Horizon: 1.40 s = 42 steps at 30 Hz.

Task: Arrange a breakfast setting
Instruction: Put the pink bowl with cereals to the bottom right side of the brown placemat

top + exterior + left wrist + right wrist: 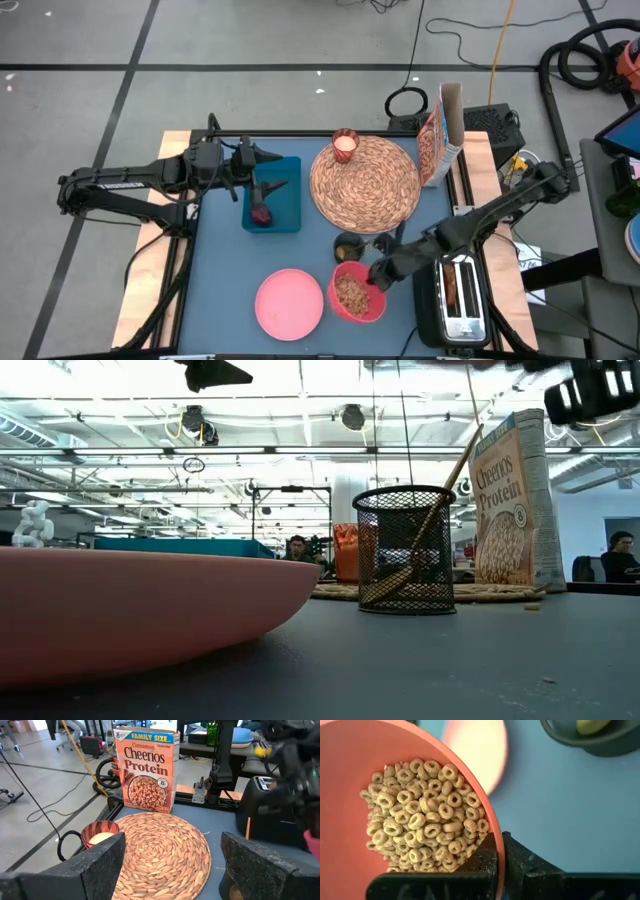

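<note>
The coral-red bowl (352, 297) holds cereal rings, and my right gripper (500, 865) is shut on its rim. The pink plate (289, 303) lies beside it near the front edge. The round woven placemat (365, 182) lies at the far middle, with the candle glass (345, 145) on its far left rim. The orange Cheerios box (440, 135) stands upright at its far right. A small dark-red fruit (262, 213) lies in a teal tray (285, 195). My left gripper (172, 870) hangs open above that tray, facing the placemat. My right gripper pinches the bowl's rim (496, 847) on the side toward the table's right edge, one finger (480, 865) inside the bowl next to the cereal and one outside. The fingers slant down from the right. The bowl sits nearly level; the low view shows none of it on the tabletop.
A black toaster (460, 295) stands at the near right, close to my right arm. A dark mesh cup (405, 550) with a wooden spoon stands between the bowl and the placemat. Bare blue tabletop lies at the near left.
</note>
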{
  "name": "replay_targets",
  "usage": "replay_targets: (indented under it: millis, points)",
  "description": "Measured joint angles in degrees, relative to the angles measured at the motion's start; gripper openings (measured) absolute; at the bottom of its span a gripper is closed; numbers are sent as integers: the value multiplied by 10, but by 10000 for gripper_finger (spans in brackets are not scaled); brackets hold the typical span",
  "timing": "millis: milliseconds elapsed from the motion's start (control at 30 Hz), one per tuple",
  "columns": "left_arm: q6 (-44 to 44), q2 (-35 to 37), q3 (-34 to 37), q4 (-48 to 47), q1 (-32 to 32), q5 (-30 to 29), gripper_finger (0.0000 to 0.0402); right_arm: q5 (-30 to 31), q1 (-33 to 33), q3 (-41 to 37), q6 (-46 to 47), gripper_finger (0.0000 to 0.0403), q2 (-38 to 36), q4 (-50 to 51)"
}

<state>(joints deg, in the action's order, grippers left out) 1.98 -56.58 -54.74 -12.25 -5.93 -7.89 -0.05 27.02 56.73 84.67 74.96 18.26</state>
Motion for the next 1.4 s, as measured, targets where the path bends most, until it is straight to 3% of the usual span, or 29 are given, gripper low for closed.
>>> replay_targets:
  millis: [500, 833, 1400]
  points:
    - [0, 0, 0, 0, 0, 0, 333, 29, -68, 0, 26, 2, -113, 40]
    - [-3, 0, 0, 0, 0, 0, 333, 26, -117, 0, 26, 2, -119, 52]
    - [-3, 0, 0, 0, 0, 0, 333, 27, -238, 0, -70, 2, -119, 52]
